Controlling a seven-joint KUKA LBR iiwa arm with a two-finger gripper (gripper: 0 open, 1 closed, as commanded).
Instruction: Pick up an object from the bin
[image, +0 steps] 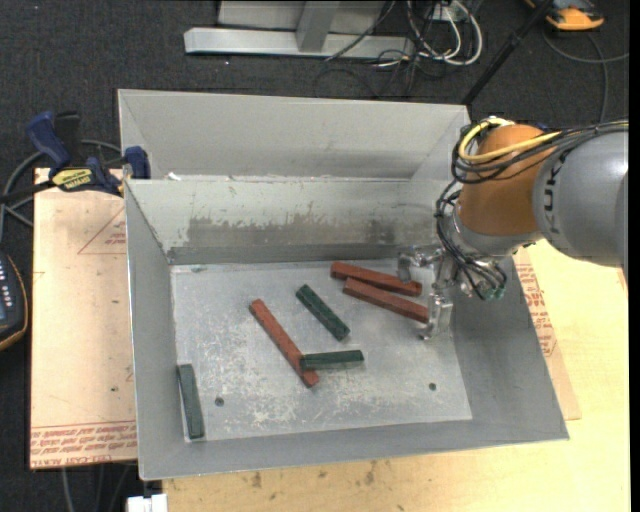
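The claw (436, 312) sat low at the right end of a reddish-brown flat rectangular bar, perhaps wood (385, 299), near the right wall of the grey metal bin (300, 215). Whether it was apart or together could not be told. A second reddish-brown bar (375, 277) lay just beside, so a good grasp should probably straddle one bar only, across its narrow width.
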